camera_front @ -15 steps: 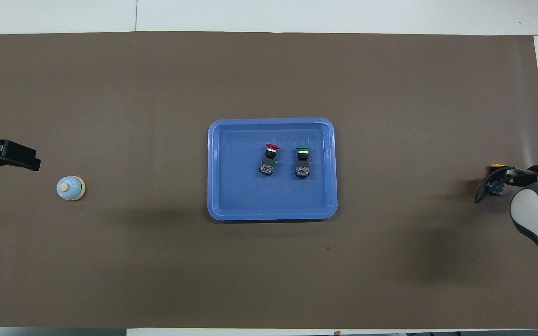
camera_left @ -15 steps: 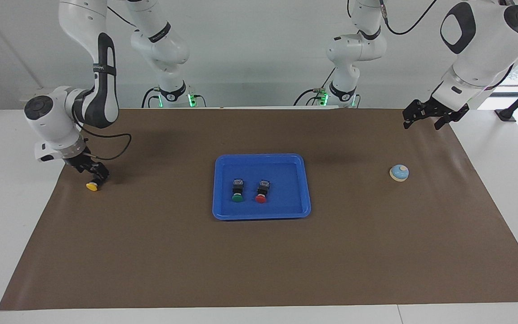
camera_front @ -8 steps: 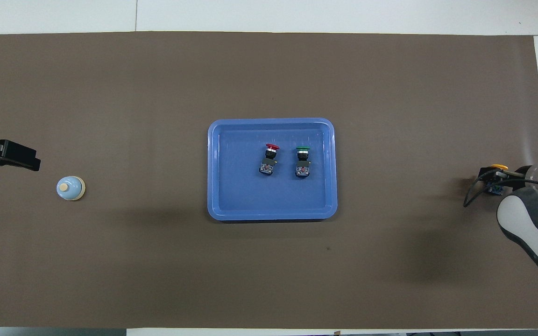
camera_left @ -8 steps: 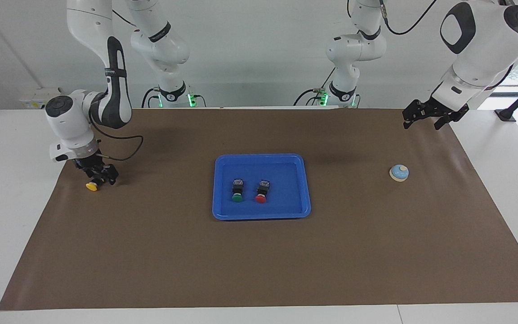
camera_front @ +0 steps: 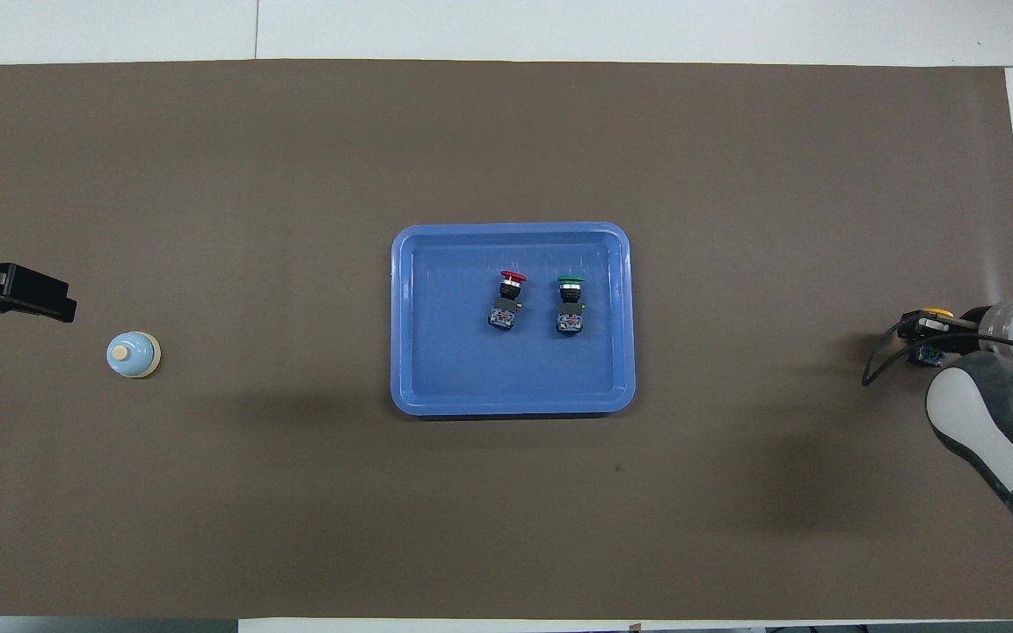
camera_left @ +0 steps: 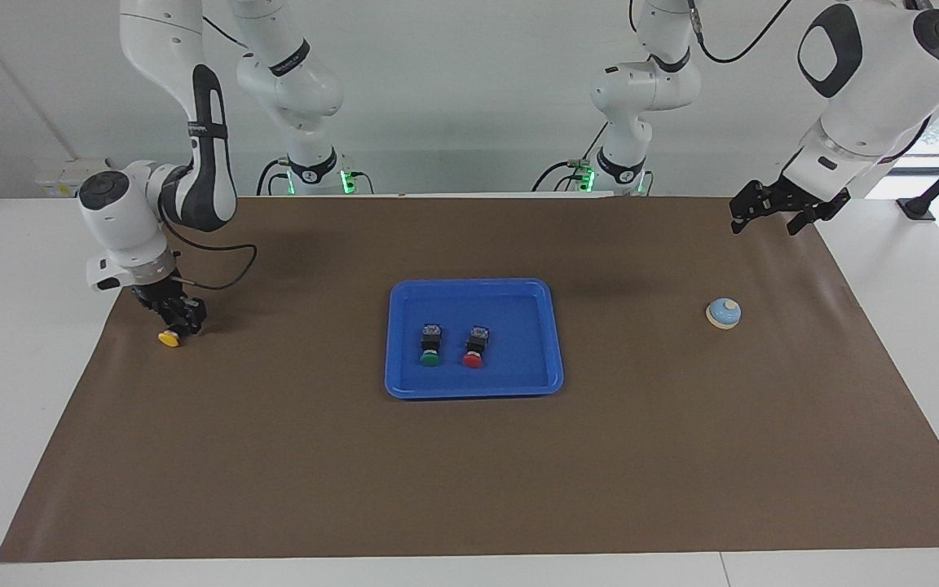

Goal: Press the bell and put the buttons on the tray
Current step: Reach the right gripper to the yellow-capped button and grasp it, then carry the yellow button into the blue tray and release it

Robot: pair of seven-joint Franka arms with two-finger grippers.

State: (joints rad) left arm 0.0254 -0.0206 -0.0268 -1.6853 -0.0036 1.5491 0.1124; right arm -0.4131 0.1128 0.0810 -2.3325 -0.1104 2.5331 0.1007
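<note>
The blue tray (camera_left: 473, 284) sits mid-table and holds the green button (camera_left: 430, 344) and the red button (camera_left: 474, 346) side by side. The yellow button (camera_left: 168, 337) lies on the brown mat toward the right arm's end. My right gripper (camera_left: 176, 322) is down at the yellow button's black body, with the yellow cap and the button's other end sticking out from it. The bell (camera_left: 723, 312) stands on the mat toward the left arm's end. My left gripper (camera_left: 767, 222) hangs open and empty in the air over the mat's edge, apart from the bell.
A brown mat (camera_front: 295, 492) covers the table, with white tabletop around it. In the overhead view the tray (camera_front: 511, 229), the bell (camera_front: 133, 354) and the yellow button (camera_front: 938, 313) lie in a rough line across the mat.
The right arm's wrist has swung toward the table's middle and stands more upright over the yellow button. The button has stayed in place. The left arm has not moved.
</note>
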